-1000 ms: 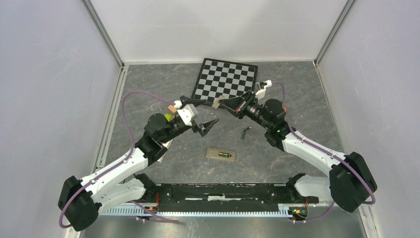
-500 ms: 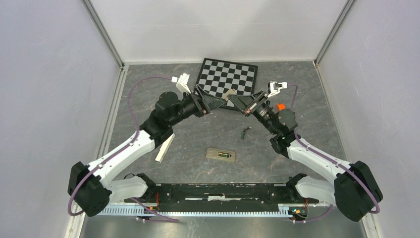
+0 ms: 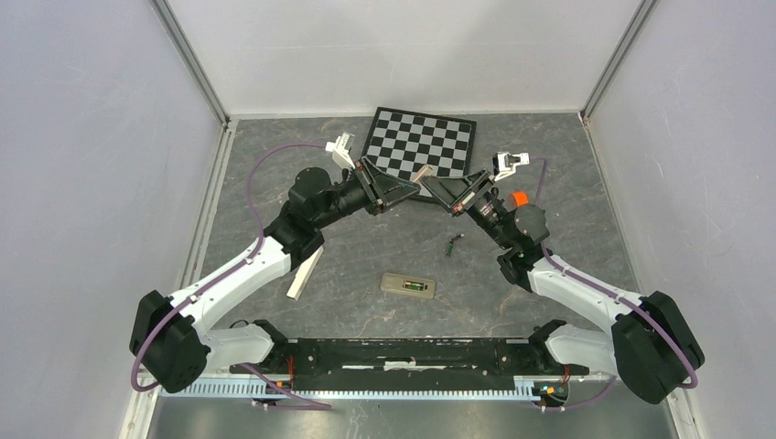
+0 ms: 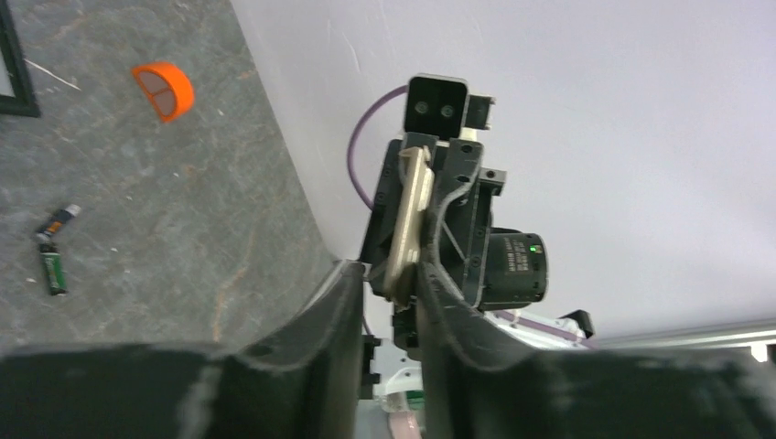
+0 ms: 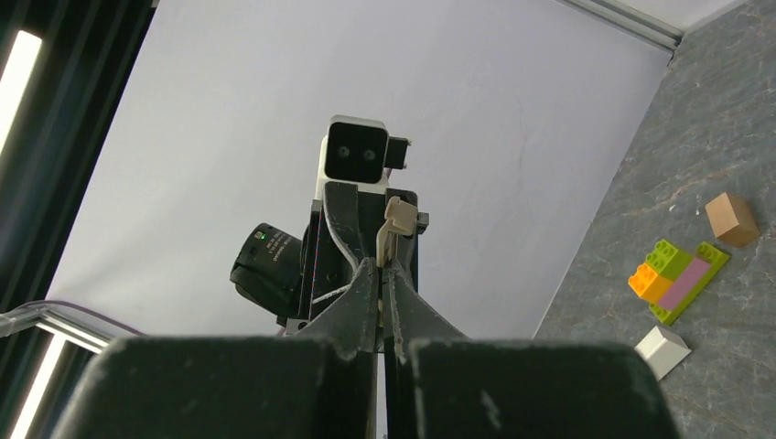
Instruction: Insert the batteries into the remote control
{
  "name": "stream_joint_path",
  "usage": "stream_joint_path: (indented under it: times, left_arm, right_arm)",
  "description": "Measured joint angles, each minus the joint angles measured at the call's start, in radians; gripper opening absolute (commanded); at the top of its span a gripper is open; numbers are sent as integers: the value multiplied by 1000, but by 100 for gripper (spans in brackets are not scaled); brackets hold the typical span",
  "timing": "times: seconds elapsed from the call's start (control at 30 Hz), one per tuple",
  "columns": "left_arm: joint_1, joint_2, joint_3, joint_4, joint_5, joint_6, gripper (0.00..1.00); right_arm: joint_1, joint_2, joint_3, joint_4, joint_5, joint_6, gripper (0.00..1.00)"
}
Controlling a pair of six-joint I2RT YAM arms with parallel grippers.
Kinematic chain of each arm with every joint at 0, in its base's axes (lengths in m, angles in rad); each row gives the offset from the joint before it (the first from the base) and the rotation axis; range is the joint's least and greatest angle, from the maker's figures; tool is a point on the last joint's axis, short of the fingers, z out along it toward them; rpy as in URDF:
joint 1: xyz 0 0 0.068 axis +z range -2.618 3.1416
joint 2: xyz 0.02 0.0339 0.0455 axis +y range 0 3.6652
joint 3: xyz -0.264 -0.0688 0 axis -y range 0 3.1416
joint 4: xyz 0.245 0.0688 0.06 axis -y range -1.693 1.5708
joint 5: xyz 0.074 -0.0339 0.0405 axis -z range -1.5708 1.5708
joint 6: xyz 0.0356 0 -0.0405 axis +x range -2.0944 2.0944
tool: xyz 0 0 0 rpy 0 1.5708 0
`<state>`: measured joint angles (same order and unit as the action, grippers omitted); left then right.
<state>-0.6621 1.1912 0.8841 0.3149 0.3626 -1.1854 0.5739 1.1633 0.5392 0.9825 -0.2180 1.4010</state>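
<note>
Grey stone-patterned tabletop (image 3: 274, 165) is carrying the small flat pale remote control (image 3: 408, 284), which is lying back-up near the arm bases with a dark greenish shape in its recess, possibly one cell already seated. The tiny slim dark batteries (image 3: 452, 244) are lying loose just beyond it, to its right.

Above them, in mid-air by the black-and-white checkerboard (image 3: 421, 142), a thin cream plate (image 4: 407, 219), probably the battery cover, is being passed. The right fingers (image 5: 364, 306) are pressing together on one end. The left fingers (image 4: 340, 306) are standing narrowly apart on either side of the other end; whether they are gripping it cannot be told.

The handover looks like the weak spot. If the right side is letting go before the left is biting firmly, the slim plate is likely to twist or drop, perhaps onto the loose cells and sending them rolling. Both wrists are also crowding close, so a small misjudgement is risking contact. An orange round cap (image 3: 518, 198) and a long plain cream block (image 3: 305, 273) are lying well clear.
</note>
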Motion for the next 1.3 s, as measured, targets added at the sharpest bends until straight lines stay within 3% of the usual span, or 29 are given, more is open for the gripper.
stream_joint_path:
  times: [0.07,0.17,0.23,0.3,0.37,0.43,0.57,0.73,0.8,0.9,0.97,1.03,1.17,1.3]
  left_arm:
    - [3,0,0,9,14,-14,4]
    - [12,1,0,20,37,-27,2]
    - [19,1,0,19,48,-27,2]
    - [30,0,0,15,68,-21,2]
    - [48,-5,0,-13,104,13,2]
    - [76,-14,1,-79,151,78,2]
    - [122,-36,3,-257,252,246,2]
    - [137,-40,3,-400,397,403,2]
    - [137,-40,3,-421,459,447,2]
    - [137,-40,3,-443,534,498,2]
    - [137,-37,3,-450,568,522,2]
    - [137,-33,3,-450,592,537,2]
    - [137,-18,-5,-449,618,550,2]
    - [137,-3,-13,-449,630,556,2]
  right_arm:
    - [0,3,-2,4,-3,4,0]
    - [0,6,-3,4,-10,8,4]
    - [-1,7,-3,4,-17,4,37]
    - [-10,6,-5,-1,-39,-13,63]
    - [-27,-1,-18,-16,-72,-56,76]
    - [-50,-21,-35,-48,-121,-108,82]
    - [-84,-88,-38,-183,-229,-290,85]
    - [-84,-187,8,-476,-344,-591,84]
    - [-84,-201,37,-579,-378,-688,78]
    - [-84,-203,53,-651,-406,-760,58]
    - [-84,-195,53,-701,-440,-797,50]
    - [-84,-180,53,-716,-469,-803,51]
    - [-84,-164,36,-683,-522,-778,65]
    - [-84,-162,6,-610,-568,-737,68]
